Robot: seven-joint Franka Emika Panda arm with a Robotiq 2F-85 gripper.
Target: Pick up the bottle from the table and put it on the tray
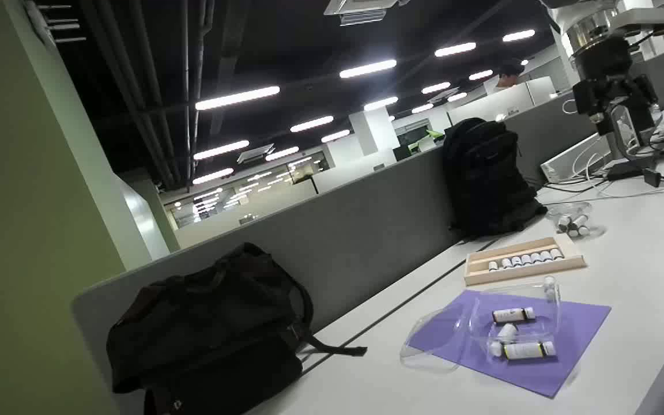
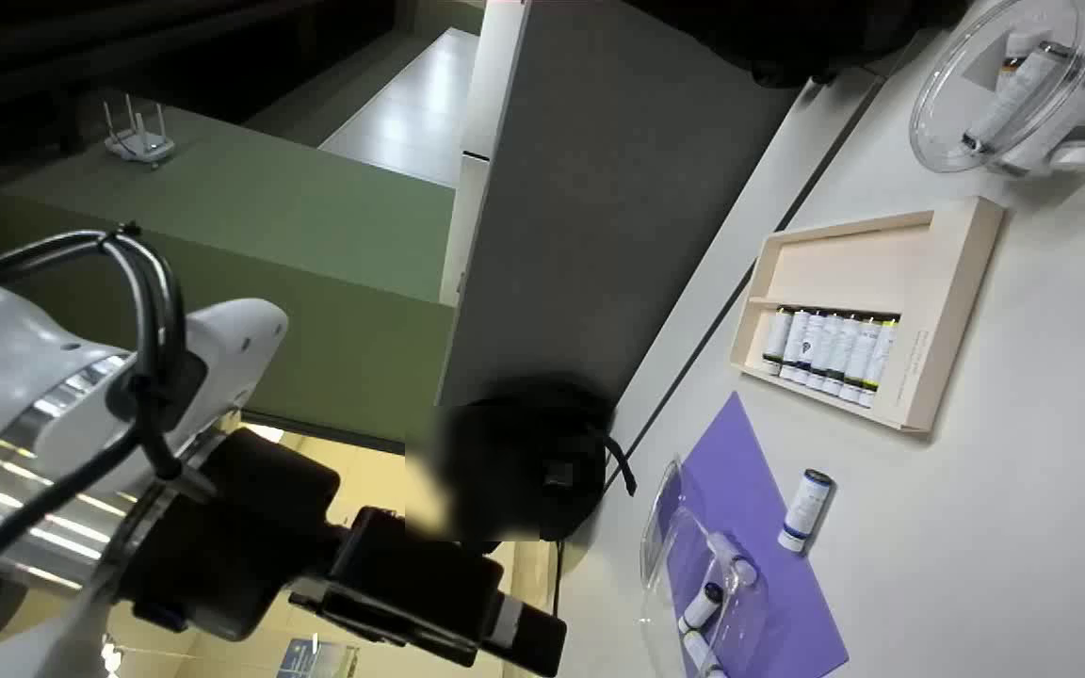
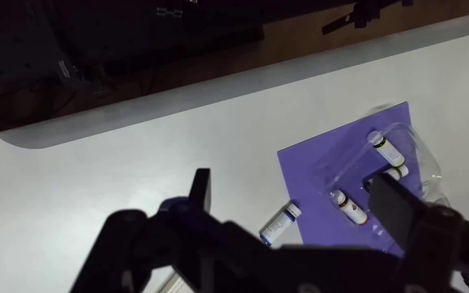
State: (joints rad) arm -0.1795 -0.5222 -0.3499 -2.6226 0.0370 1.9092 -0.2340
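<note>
A small white-labelled bottle (image 3: 277,228) with a blue band and white cap lies on the white table (image 3: 136,171), its cap end at the edge of the purple mat. It also shows in both exterior views (image 2: 804,510) (image 1: 550,288). The pale wooden tray (image 2: 957,311) stands beside the mat, also in an exterior view (image 1: 531,275); in the wrist view only a corner (image 3: 177,285) shows. Its near compartment holds a row of several bottles; the other compartment is bare. My gripper (image 3: 295,195) is open and empty, high above the table, also in both exterior views (image 1: 620,124) (image 2: 538,640).
The purple mat (image 1: 585,323) carries a clear plastic container (image 2: 754,593) with bottles in it and a clear lid (image 1: 430,360) beside it. A round clear dish (image 2: 919,122) with several bottles is beyond the tray. Black bags (image 1: 211,323) (image 1: 487,173) stand by the grey partition (image 1: 378,230).
</note>
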